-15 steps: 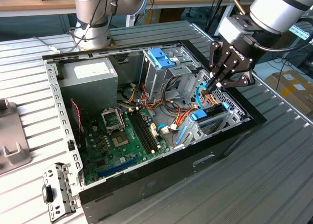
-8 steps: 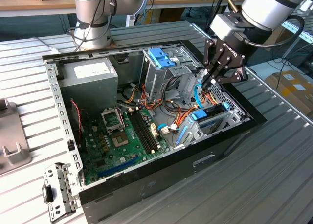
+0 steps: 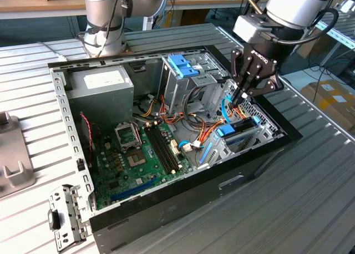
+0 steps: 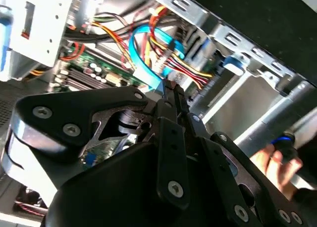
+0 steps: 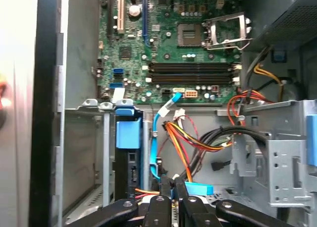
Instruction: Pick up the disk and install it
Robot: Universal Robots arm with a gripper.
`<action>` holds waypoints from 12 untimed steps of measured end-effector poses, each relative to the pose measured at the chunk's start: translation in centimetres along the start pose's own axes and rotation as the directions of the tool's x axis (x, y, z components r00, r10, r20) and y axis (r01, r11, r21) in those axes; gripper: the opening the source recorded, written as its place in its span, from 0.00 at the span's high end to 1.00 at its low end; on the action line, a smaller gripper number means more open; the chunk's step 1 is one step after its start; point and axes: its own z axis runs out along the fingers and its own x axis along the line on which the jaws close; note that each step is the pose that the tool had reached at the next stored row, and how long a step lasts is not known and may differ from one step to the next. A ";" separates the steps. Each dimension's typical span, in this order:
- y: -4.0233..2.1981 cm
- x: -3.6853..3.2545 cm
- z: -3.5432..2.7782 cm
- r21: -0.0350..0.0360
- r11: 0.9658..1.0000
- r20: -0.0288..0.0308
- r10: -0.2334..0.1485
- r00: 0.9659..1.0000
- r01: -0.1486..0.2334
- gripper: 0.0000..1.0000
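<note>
The disk sits on edge in the lower drive bay at the exterior view's right end of the open computer case, with its light blue rails showing. In the first wrist view the disk stands in the bay slot under a blue rail tab. My gripper hangs just above and behind that bay. Its fingers are pressed together on the end of a flat blue cable. The cable's blue connector sticks out beside the fingertips.
Orange and yellow wires crowd the space beside the bay. The metal drive cage with a blue bracket, the grey power-supply box and the motherboard fill the case. A person's hand is outside the case wall. A metal bracket lies on the table.
</note>
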 end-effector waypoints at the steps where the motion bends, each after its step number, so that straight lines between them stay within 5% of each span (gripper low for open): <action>1: -0.01 0.00 0.10 0.000 1.000 -0.006 0.000 1.000 0.000 0.82; 9: -0.05 0.02 0.61 0.001 1.000 -0.006 0.001 1.000 -0.001 0.82; 12: -0.05 0.01 0.62 0.001 1.000 -0.007 0.001 1.000 -0.001 0.89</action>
